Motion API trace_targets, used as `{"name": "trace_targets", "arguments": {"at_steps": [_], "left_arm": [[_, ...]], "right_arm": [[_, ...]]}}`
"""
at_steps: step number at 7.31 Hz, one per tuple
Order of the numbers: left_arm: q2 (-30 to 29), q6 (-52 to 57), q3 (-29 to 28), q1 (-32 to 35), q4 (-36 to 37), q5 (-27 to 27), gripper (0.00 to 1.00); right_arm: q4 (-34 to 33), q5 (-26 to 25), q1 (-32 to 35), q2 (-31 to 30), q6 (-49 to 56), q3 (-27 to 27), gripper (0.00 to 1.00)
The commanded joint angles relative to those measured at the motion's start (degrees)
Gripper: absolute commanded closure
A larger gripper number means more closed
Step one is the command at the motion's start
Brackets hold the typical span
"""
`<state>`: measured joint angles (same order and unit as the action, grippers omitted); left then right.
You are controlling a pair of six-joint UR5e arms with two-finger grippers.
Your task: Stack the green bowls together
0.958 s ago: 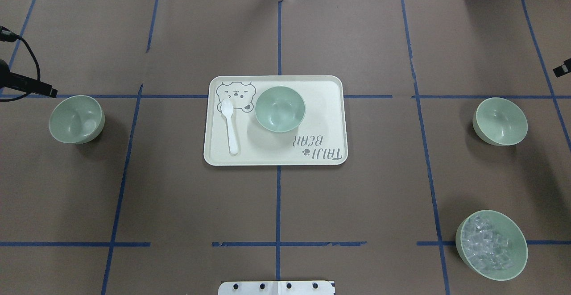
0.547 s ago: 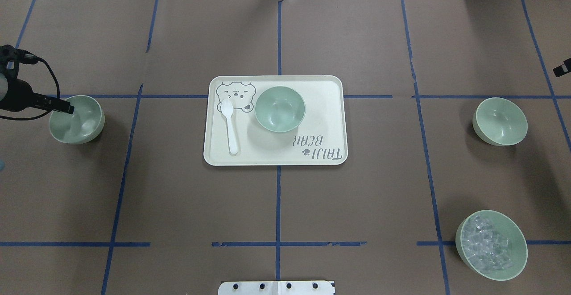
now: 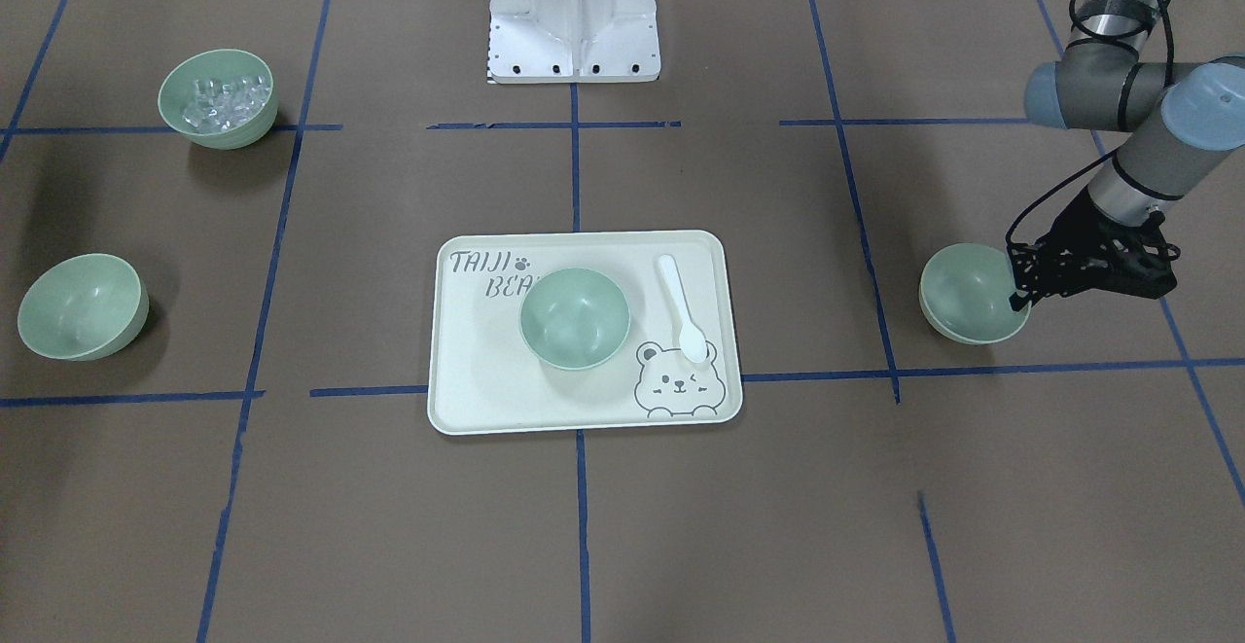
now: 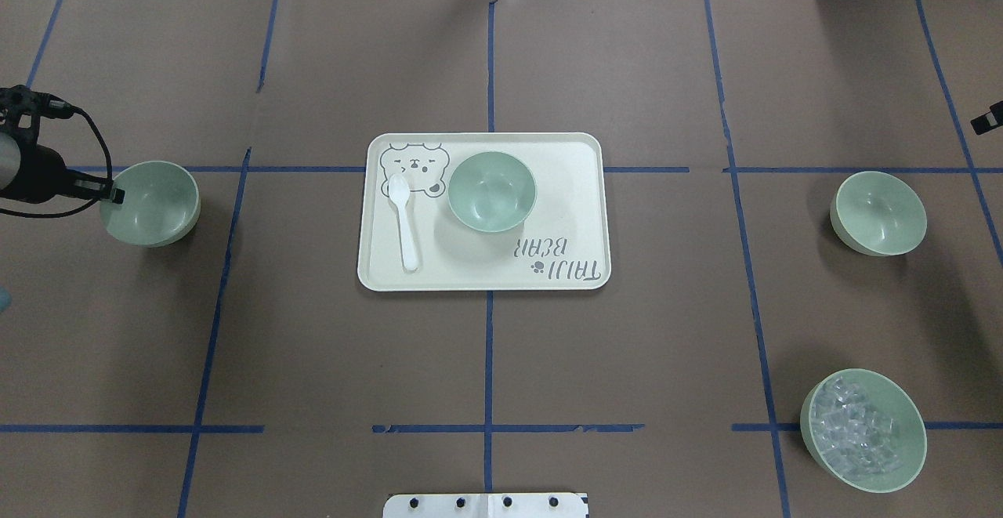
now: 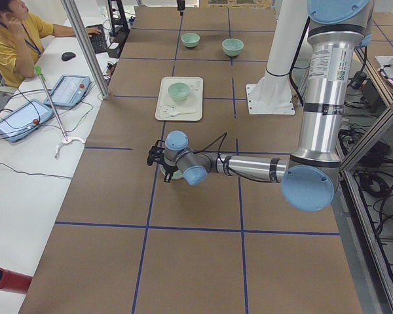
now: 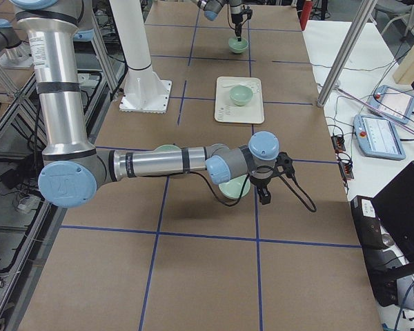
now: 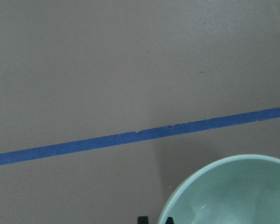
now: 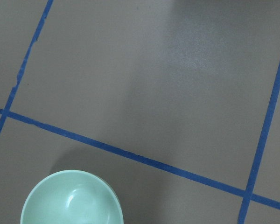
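Silver arms [image 5: 318,127], pale-blue joint caps [image 5: 306,188]

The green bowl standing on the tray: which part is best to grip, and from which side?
Probably its rim, from above, one finger inside and one outside: the bowl sits upright and open, its wall round and smooth. Take the rim on the robot's right side, since the spoon lies close on the tray at its left.

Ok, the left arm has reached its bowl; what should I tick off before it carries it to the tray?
1. Left pincer on left bowl rim: ok.
2. Grip shut: ok, the bowl has shifted with it since a moment ago.
3. Tray bowl upright and empty: ok.
4. Spoon apart from tray bowl: ok.
5. Right pincer far from the tray: ok.
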<state>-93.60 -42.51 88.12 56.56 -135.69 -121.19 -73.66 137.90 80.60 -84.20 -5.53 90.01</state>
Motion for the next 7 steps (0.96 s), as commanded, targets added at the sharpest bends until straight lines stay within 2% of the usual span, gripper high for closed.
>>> {"name": "trace_targets", "arguments": {"at_steps": [1, 2, 4, 6, 7], "left_arm": [[-2.53, -0.72, 4.41, 0.21, 3.83, 0.07, 1.0], [-6.99, -1.51, 7.04, 0.48, 9.51, 0.34, 1.0], [-19.97, -17.52, 7.77, 0.04, 17.71, 0.95, 1.0], [-30.54, -28.62, 6.9, -7.21, 24.84, 5.85, 1.0], [-35.55, -34.59, 3.32, -12.91, 25.04, 11.01, 1.0]], "right_arm": [[0.01, 0.01, 0.0, 0.0, -0.09, 0.43, 0.0], [0.01, 0.01, 0.0, 0.0, -0.79, 0.43, 0.0], [0.01, 0.01, 0.0, 0.0, -1.06, 0.87, 0.0], [0.01, 0.01, 0.0, 0.0, -1.06, 0.96, 0.0], [0.01, 0.01, 0.0, 0.09, -1.15, 0.96, 0.0]]}}
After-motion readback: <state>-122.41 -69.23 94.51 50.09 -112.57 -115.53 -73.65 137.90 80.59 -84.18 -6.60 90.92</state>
